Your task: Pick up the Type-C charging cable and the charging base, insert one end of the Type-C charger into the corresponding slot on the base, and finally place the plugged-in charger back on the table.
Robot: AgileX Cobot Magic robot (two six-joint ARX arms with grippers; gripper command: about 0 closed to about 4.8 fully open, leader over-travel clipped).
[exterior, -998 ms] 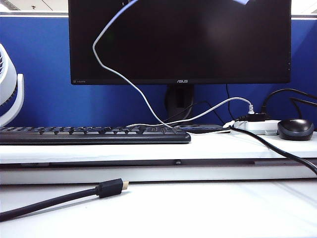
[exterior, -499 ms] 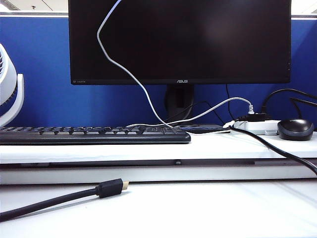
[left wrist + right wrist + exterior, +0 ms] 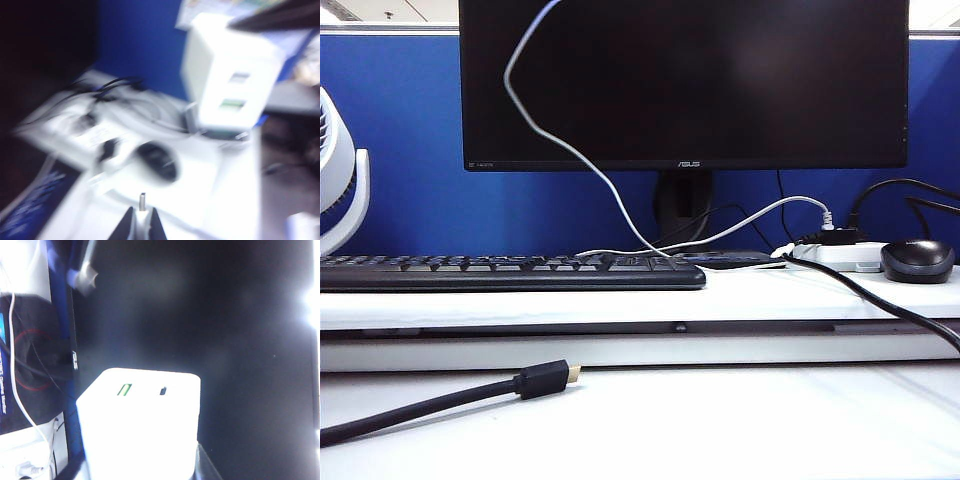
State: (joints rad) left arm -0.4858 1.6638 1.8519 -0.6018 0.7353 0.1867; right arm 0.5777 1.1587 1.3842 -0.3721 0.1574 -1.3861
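My left gripper [image 3: 142, 211] is shut on the plug of the Type-C charging cable [image 3: 142, 201], whose metal tip sticks out past the fingertips. The thin white cable [image 3: 570, 152] hangs from above the exterior view, in front of the monitor, down to the ledge. My right gripper [image 3: 140, 462] is shut on the charging base [image 3: 140, 422], a white block with a green port and a small dark slot [image 3: 163, 390] facing outward. In the blurred left wrist view the base [image 3: 227, 80] hovers ahead of the plug, apart from it. Neither gripper shows in the exterior view.
On the raised ledge of the table [image 3: 720, 420] sit a black keyboard [image 3: 510, 272], a white power strip [image 3: 835, 257] and a dark mouse [image 3: 917, 260], with the monitor [image 3: 720, 80] behind them. A thick black gold-tipped cable [image 3: 542, 380] lies on the lower surface. A fan [image 3: 335, 180] stands at the left.
The hanging cable's upper bend has swayed right, then back left. A pale blur across the monitor's top one second ago is gone.
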